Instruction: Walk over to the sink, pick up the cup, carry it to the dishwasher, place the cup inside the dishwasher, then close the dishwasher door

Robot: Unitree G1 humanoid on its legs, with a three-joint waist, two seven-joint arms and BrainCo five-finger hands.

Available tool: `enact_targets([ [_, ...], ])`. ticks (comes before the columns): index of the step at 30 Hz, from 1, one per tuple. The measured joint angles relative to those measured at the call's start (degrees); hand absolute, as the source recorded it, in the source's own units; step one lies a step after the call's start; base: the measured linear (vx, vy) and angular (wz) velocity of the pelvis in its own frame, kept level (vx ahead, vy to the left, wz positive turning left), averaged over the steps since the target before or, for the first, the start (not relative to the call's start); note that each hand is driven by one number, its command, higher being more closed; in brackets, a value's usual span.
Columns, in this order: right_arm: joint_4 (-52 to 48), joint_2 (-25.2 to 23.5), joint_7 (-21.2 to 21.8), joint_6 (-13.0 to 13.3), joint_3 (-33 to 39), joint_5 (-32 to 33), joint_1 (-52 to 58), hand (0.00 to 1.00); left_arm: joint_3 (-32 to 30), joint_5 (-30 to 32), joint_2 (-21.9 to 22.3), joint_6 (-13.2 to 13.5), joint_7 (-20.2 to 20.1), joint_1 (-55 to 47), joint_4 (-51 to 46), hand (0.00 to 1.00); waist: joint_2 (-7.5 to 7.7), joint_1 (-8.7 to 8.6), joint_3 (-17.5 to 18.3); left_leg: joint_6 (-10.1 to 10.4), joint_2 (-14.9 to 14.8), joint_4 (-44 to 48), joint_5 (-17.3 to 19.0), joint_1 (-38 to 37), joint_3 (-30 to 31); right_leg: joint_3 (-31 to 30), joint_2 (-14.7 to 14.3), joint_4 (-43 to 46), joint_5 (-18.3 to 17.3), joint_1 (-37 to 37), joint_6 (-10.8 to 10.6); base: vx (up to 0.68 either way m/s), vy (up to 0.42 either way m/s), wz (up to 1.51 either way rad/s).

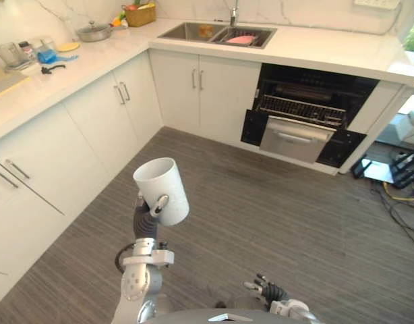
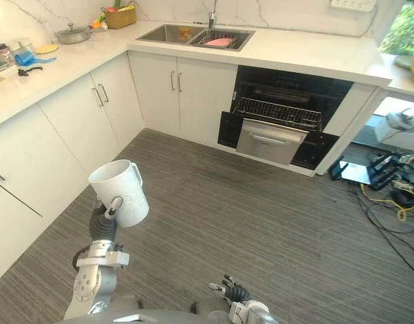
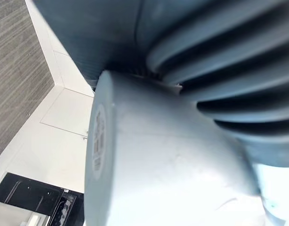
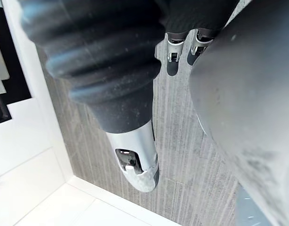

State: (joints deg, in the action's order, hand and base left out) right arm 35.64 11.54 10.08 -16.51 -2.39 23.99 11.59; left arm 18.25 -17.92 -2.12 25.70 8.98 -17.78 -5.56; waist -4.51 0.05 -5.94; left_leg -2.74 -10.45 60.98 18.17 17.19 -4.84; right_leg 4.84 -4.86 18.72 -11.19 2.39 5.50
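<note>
On the far left, a lidded pot [image 1: 94, 31] and a yellow basket [image 1: 139, 15] are standing on the white counter [image 1: 106, 59] near its corner. Closer to the camera, the left hand [image 1: 157, 204] is holding the white cup [image 1: 163, 189] up above the grey floor [image 1: 261, 216], with the thumb and fingers clamped around its wall. The cup's mouth is pointing up and a little away. Behind, the sink [image 1: 183, 30] is lying in the counter, with something pink [image 1: 241, 40] in its right basin. To the right of the sink, the dishwasher [image 1: 298, 111] is standing open, with a wire rack showing inside. At the bottom right, the right hand [image 1: 264, 290] is hanging low with relaxed fingers, holding nothing.
</note>
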Motion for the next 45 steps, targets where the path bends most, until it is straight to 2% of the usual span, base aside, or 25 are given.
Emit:
enact_targets([
  [3, 2.0, 0.0, 1.9, 0.9, -1.9, -0.9, -1.0, 0.0, -1.5, 0.0, -0.1, 0.0, -0.2, 0.0, -0.1, 1.0, 1.55, 1.52, -0.3, 1.7, 4.8, -19.1, 0.1, 0.3, -1.5, -2.4, 0.5, -5.9, 1.0, -6.3, -0.5, 0.43, -0.005, -0.36],
  [5, 3.9, -0.4, 3.5, 3.2, -2.3, -1.9, -3.4, 0.0, -2.4, 0.1, -0.1, 0.0, 0.9, -0.2, -0.3, 1.0, 2.99, 2.25, -0.7, 4.6, 10.0, -42.0, -8.3, 0.3, -0.2, -5.5, 2.2, -10.6, 1.3, -10.3, -1.1, 0.5, 0.06, -0.6],
  [7, 5.3, -0.3, 3.8, 5.3, -4.1, -1.9, -4.6, 0.0, -2.0, 0.3, 0.1, 0.0, 1.8, -0.5, -0.9, 1.0, 2.31, 3.02, -0.9, 7.0, 10.3, -52.4, -14.8, 0.7, 2.7, -8.2, 1.7, -14.1, 0.7, -14.0, -2.6, 0.44, 0.13, -0.74],
  [9, 6.4, -1.2, 3.6, 5.8, -4.1, -1.9, -5.0, 0.0, -1.8, 0.8, -0.1, 0.0, 2.0, -0.4, -0.8, 1.0, 2.75, 3.12, -1.2, 5.5, 10.1, -50.3, -20.8, 0.1, 2.2, -9.6, 2.0, -14.2, -1.6, -16.8, -3.6, 0.48, 0.183, -0.54],
  [10, 6.9, -2.5, 3.6, 6.5, -4.1, -1.8, -4.7, 0.0, -1.8, 0.9, -0.2, 0.2, 2.0, 0.4, -0.9, 1.0, 4.4, 2.89, -0.8, 2.5, 11.4, -47.4, -22.9, 0.1, 0.9, -10.5, 4.0, -12.1, -4.5, -17.5, -4.6, 0.46, 0.177, -0.32],
  [14, 8.8, -4.7, 3.2, 6.5, -1.5, -1.8, -3.2, 0.0, 0.5, 1.2, -1.4, 0.2, 2.0, 4.8, -0.8, 1.0, 6.68, 2.29, -0.3, -1.2, 14.3, -44.1, -17.2, -1.5, -0.4, -10.2, 6.5, 3.8, -4.9, -12.7, -6.8, 0.45, 0.165, 0.0],
  [16, 9.3, -5.3, 2.8, 6.8, 0.0, -1.8, -2.9, 0.0, 1.4, 1.3, -2.2, -0.1, 1.9, 5.6, -0.9, 1.0, 7.21, 1.98, -0.4, -2.0, 15.3, -44.9, -14.6, -6.6, -1.2, -10.4, 7.1, 19.8, 0.6, -7.9, -15.2, 0.55, 0.211, -0.18],
  [17, 9.3, -5.4, 2.4, 6.9, 0.8, -1.8, -3.2, 0.0, 1.6, 1.3, -2.8, -0.5, 2.0, 5.6, -1.5, 1.0, 7.52, 1.52, -0.4, -2.8, 15.9, -45.6, -12.3, -10.6, -1.4, -10.4, 7.9, 31.0, 6.6, -3.8, -21.4, 0.43, 0.166, -0.26],
  [18, 9.0, -5.6, 2.4, 7.7, 0.8, -1.8, -3.1, 0.0, 1.9, 1.6, -3.4, -0.8, 2.1, 5.6, -2.1, 1.0, 7.51, 1.17, -0.2, -3.1, 16.6, -47.4, -10.9, -14.3, -1.5, -9.1, 9.0, 41.4, 5.7, 1.3, -17.8, 0.42, 0.154, -0.21],
  [20, 7.9, -5.4, 2.4, 8.5, 0.9, -1.9, -3.2, 0.0, 2.3, 4.1, -3.4, -0.9, 3.3, 5.8, -2.7, 1.0, 7.87, 0.55, 0.4, -2.9, 16.7, -51.1, -10.0, -19.2, -1.2, -4.8, 9.9, 46.6, 1.5, 7.8, -12.1, 0.39, 0.117, -0.01],
  [21, 7.5, -5.2, 2.4, 9.1, 0.9, -1.9, -3.4, 0.0, 2.3, 4.6, -3.6, -1.0, 3.8, 6.5, -2.7, 1.0, 7.81, -0.09, 0.5, -2.6, 16.6, -52.4, -9.4, -21.2, -0.3, -2.5, 10.0, 44.4, -0.9, 12.0, -11.0, 0.37, 0.083, 0.16],
  [23, 6.8, -4.8, 1.8, 9.5, 1.0, -1.9, -3.4, 0.0, 2.1, 4.5, -3.6, -2.1, 4.5, 7.6, -2.6, 1.0, 7.34, -1.47, 0.4, -2.2, 15.9, -52.1, -8.2, -22.6, 0.9, 0.1, 10.1, 33.5, -3.7, 16.2, -9.3, 0.48, 0.017, 0.46],
  [25, 5.8, -4.4, 1.0, 9.7, 1.2, -1.8, -2.9, 0.0, 1.9, 3.8, -3.8, -3.1, 4.2, 8.2, -2.5, 1.0, 6.44, -2.22, 0.3, -0.7, 14.5, -51.5, -7.0, -24.4, 2.0, 2.0, 9.9, 17.0, -3.0, 16.5, -8.6, 0.64, -0.037, 0.48],
  [27, 5.1, -4.6, -0.6, 9.7, 0.8, -1.5, -2.6, 0.0, 2.1, 2.9, -3.6, -3.8, 3.3, 8.6, -2.6, 1.0, 5.38, -2.1, -0.4, 3.4, 12.2, -48.2, -3.5, -26.2, 1.8, 1.9, 7.7, 1.3, 4.8, 13.7, -7.5, 0.48, -0.085, 0.31],
  [28, 4.7, -5.1, -1.5, 9.4, 0.4, -1.3, -2.0, 0.0, 2.2, 2.9, -3.7, -3.9, 2.9, 8.1, -2.8, 1.0, 5.99, -1.8, -0.2, 5.2, 12.0, -45.8, -0.7, -27.6, 1.7, 1.4, 7.4, -3.9, 14.7, 12.1, -6.4, 0.54, -0.17, 0.15],
  [29, 3.6, -5.1, -2.1, 9.0, 0.3, -1.3, -0.6, 0.0, 2.1, 2.9, -3.2, -3.9, 2.9, 7.2, -2.3, 1.0, 5.74, -1.4, 0.7, 5.4, 11.5, -44.5, 2.6, -29.7, 1.4, 0.9, 7.0, -2.0, 15.2, 11.6, -5.6, 0.54, -0.168, -0.06],
  [31, 1.7, -2.5, -2.0, 7.7, 0.7, -1.3, -0.4, 0.0, 2.6, 2.9, -1.4, -3.8, 3.2, 5.3, -2.7, 1.0, 2.14, -1.01, 1.4, 6.3, 8.1, -43.3, 3.5, -30.2, 0.0, 1.2, 4.0, 0.4, 11.8, 12.1, -4.4, 0.5, -0.147, -0.33],
  [32, 0.6, -2.3, -1.9, 6.9, 0.8, -1.3, -0.3, 0.0, 3.1, 2.9, -1.1, -3.2, 3.4, 5.5, -2.8, 1.0, 1.34, -1.13, 0.8, 6.5, 7.5, -42.2, 2.4, -30.0, 0.0, 1.4, 3.3, 1.6, 9.5, 12.4, -4.1, 0.45, -0.16, -0.16],
  [34, -0.3, -2.1, -2.2, 6.0, 0.9, -1.3, 0.3, 0.0, 3.7, 3.0, -0.7, -2.5, 3.6, 5.7, -2.8, 1.0, 0.65, -1.7, -0.1, 6.8, 6.1, -34.9, 1.3, -27.7, -0.1, 1.9, 2.3, 0.9, 7.9, 10.4, -3.5, 0.4, -0.175, 0.09],
  [35, -2.5, -2.3, -3.6, 5.9, 0.8, -1.2, 1.5, 0.0, 4.3, 3.0, -0.2, -1.6, 4.0, 5.8, -3.0, 1.0, 0.77, -1.19, -1.3, 7.0, 3.1, -18.8, -3.1, -21.7, -1.4, 1.5, 1.0, -1.7, 6.8, 6.1, -2.6, 0.37, -0.154, 0.04],
  [36, -3.7, -2.5, -4.2, 5.9, 0.7, -1.1, 2.0, 0.0, 4.5, 3.0, 0.0, -1.2, 4.1, 5.8, -3.1, 1.0, 0.8, -0.79, -1.5, 7.2, 1.6, -12.3, -4.3, -18.8, -1.7, 1.5, 0.4, -2.7, 6.4, 4.4, -2.4, 0.34, -0.14, -0.09],
  [38, -5.9, -3.5, -5.8, 6.6, 0.7, -0.6, 3.9, 0.0, 4.5, 3.0, 0.7, -0.3, 4.0, 5.5, -4.0, 1.0, 1.67, 0.03, -1.5, 6.4, -1.8, -2.0, -2.3, -12.0, -3.7, 1.2, -0.4, -4.7, 4.5, -0.4, -0.9, 0.35, -0.123, -0.23],
  [40, -5.4, -4.2, -7.1, 7.4, 0.9, -0.2, 3.5, 0.0, 4.4, 3.0, 0.5, 1.0, 3.0, 5.4, -5.1, 1.0, 1.78, 0.8, -1.0, 5.4, -2.0, -5.9, 0.2, -8.5, -4.9, -1.1, -0.4, -6.4, 3.9, -2.8, -0.7, 0.31, -0.035, -0.57],
  [43, -2.6, -4.3, -8.3, 10.2, 1.0, 0.3, 1.3, 0.0, 4.5, 3.0, -0.2, 1.8, 1.5, 5.5, -4.5, 1.0, 2.09, 1.27, -0.8, 4.7, 2.3, -31.4, 0.1, -8.9, -3.1, -6.8, 1.2, -10.0, 5.0, -5.7, -2.7, 0.31, 0.117, -0.92],
  [45, 0.9, -4.6, -10.6, 12.0, 1.7, 0.7, -1.1, 0.0, 4.9, 3.0, 0.0, 1.8, 0.5, 5.9, -2.6, 1.0, 2.59, 1.35, -0.7, 5.3, 5.7, -47.4, -10.4, -10.7, 1.5, -11.1, 2.8, -10.9, 4.5, -6.6, -4.5, 0.34, 0.24, -0.95],
])
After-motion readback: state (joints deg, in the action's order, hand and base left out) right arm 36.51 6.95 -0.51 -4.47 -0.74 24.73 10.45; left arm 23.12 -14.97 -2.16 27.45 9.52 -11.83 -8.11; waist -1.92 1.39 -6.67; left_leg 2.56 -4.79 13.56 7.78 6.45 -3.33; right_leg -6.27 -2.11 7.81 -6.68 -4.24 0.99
